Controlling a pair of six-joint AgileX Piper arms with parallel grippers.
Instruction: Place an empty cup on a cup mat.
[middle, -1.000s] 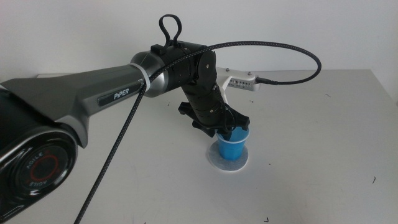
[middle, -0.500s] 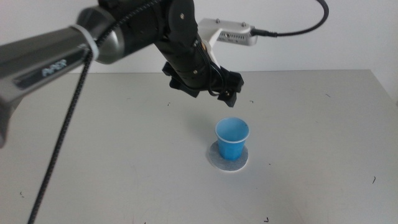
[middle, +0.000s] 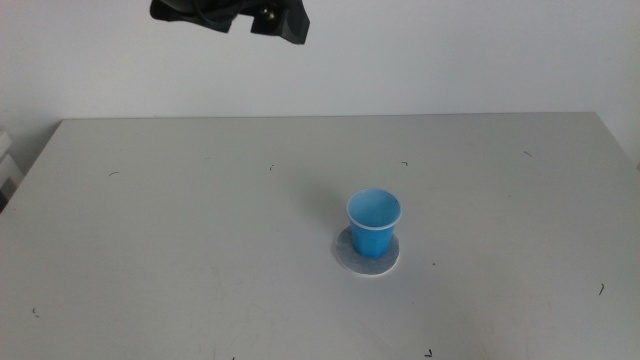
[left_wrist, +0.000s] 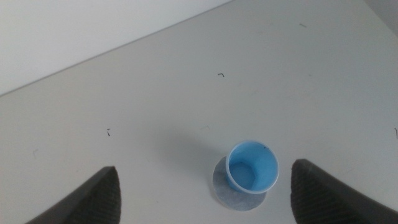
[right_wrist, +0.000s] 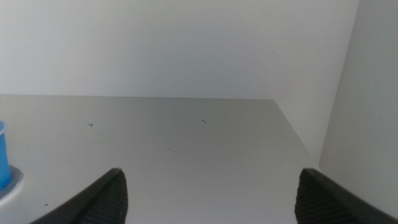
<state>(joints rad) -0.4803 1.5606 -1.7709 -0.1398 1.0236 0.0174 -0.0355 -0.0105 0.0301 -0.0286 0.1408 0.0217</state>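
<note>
- The cup (middle: 374, 222) is seen standing upright on the cup mat (middle: 366, 262), in the nearer half of the desk (middle: 150, 250) in the middle view; it is set slightly toward the mat's far-right side, so a wider crescent of grey mat is left showing at the near left.
- The cup is touched by nothing, and its inside is shown blue and empty in the left wrist view (left_wrist: 252, 167), so the placing is judged to be done.
- The left gripper (middle: 232, 14) is held high above the far edge of the desk, well apart from the cup; its jaws are spread wide and nothing is held between them, as suits a release and a lift clear.
- Only part of that gripper is shown, since it is cut off by the top edge of the middle view.
- The right gripper (right_wrist: 208, 193) is kept low at the side of the desk, jaws wide and empty; it is judged to be waiting.
- In the right wrist view only a sliver of the cup (right_wrist: 2, 155) and mat is caught at the edge.
</note>
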